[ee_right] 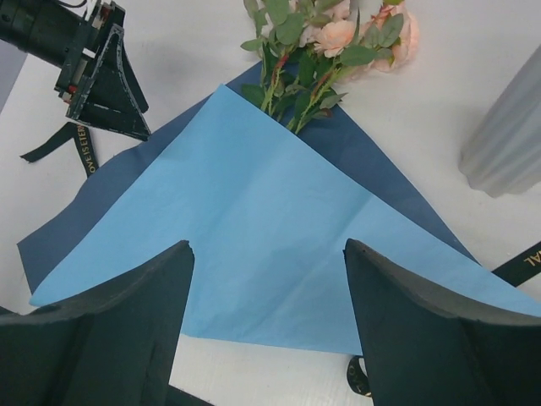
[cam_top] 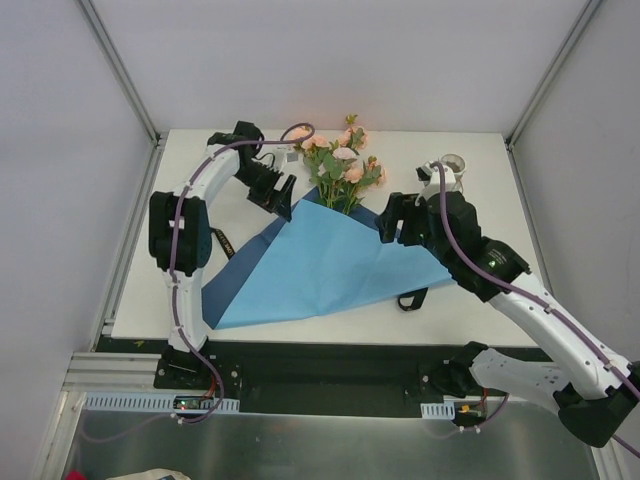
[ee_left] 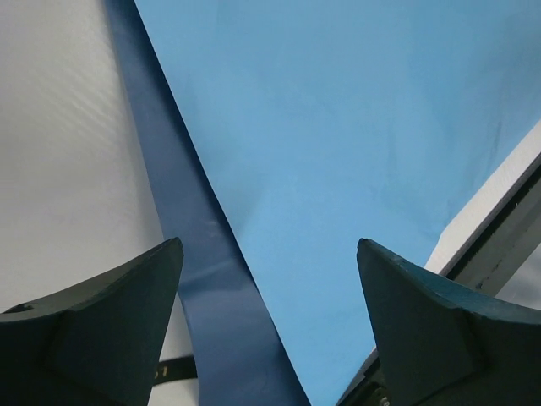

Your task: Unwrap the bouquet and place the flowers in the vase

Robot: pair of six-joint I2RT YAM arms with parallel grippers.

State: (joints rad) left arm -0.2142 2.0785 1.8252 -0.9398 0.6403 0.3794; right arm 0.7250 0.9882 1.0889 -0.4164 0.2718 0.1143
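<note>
Roses (cam_top: 343, 165), peach-pink and green-leaved, lie with stems under blue paper (cam_top: 310, 265).

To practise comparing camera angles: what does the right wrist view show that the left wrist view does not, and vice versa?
Only the right wrist view shows the flowers and the vase. Only the left wrist view shows more than a sliver of the dark rail past the table's edge. Both show the blue paper on the white table, behind the open right claw or left claw.
</note>
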